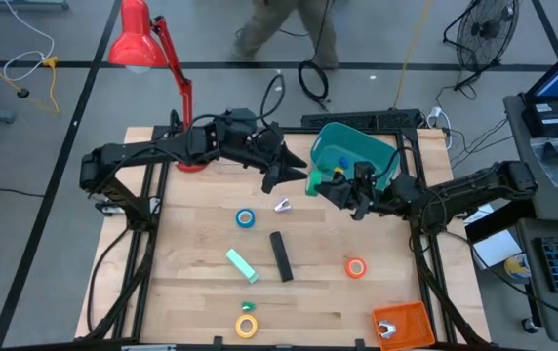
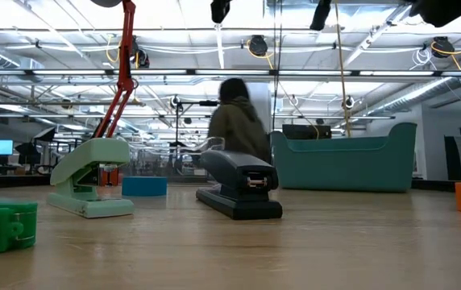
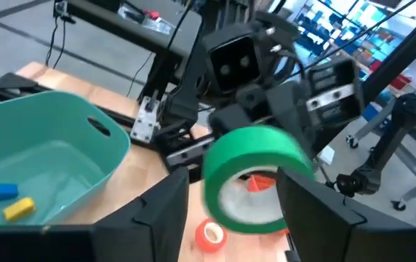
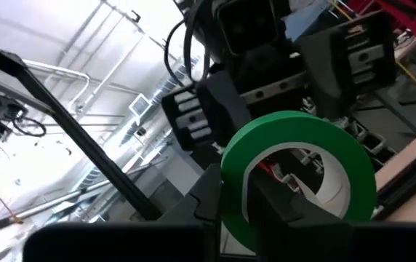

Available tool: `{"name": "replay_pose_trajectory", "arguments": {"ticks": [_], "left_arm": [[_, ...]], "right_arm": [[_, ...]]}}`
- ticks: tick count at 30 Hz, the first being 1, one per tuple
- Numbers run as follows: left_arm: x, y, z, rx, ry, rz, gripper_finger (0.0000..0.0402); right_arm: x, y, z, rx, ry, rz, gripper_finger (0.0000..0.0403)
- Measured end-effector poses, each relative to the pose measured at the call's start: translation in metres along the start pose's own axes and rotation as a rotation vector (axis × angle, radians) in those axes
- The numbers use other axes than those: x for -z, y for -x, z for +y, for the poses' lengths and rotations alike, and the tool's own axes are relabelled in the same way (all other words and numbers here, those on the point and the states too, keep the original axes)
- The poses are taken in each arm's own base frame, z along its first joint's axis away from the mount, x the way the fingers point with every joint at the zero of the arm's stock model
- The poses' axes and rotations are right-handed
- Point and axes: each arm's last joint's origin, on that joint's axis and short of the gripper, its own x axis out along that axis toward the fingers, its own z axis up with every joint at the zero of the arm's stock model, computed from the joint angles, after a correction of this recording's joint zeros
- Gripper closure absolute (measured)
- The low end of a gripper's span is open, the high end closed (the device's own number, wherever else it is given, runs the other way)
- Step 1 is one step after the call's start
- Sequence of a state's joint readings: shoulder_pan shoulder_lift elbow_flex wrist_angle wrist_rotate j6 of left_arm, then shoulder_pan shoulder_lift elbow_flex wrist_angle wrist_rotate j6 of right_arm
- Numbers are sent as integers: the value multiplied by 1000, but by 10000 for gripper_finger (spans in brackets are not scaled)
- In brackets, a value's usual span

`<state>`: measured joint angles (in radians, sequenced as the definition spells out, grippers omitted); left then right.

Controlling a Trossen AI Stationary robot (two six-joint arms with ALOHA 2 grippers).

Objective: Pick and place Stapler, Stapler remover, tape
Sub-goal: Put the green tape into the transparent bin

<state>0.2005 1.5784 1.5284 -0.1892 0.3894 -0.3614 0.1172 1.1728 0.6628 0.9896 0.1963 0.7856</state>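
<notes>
Green ring-shaped tape roll (image 4: 295, 171) pinched by rim in right end effector (image 4: 250, 198), just beside teal plastic bin (image 1: 365, 148). Left end effector (image 3: 233, 211) open around it. Likely light, stiff, slick; best gripped across ring wall.

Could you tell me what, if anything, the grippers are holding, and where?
The green tape roll hangs between both grippers near the teal bin; the right gripper pinches its rim, while the left gripper's fingers flank it.

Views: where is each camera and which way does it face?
High: overhead, straight down; table, both arms, left gripper and right gripper close together.
Low: table height, level across stapler into room; no gripper visible.
Left wrist: faces right gripper; own fingers show.
Right wrist: faces left gripper; own fingers clamp green tape roll.
Shared: both wrist views see that roll.
</notes>
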Motion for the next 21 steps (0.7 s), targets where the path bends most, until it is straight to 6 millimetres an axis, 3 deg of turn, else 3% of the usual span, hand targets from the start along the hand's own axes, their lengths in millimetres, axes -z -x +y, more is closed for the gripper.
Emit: {"name": "replay_pose_trajectory", "arguments": {"ticks": [6,21], "left_arm": [[1,-4,1,24,-19,7,217],[9,-30,3,96,-30,-21,217]], "right_arm": [[-2,-1,0,-19,-13,-10,374],[-5,0,5,-66,-50,-43,374]]}}
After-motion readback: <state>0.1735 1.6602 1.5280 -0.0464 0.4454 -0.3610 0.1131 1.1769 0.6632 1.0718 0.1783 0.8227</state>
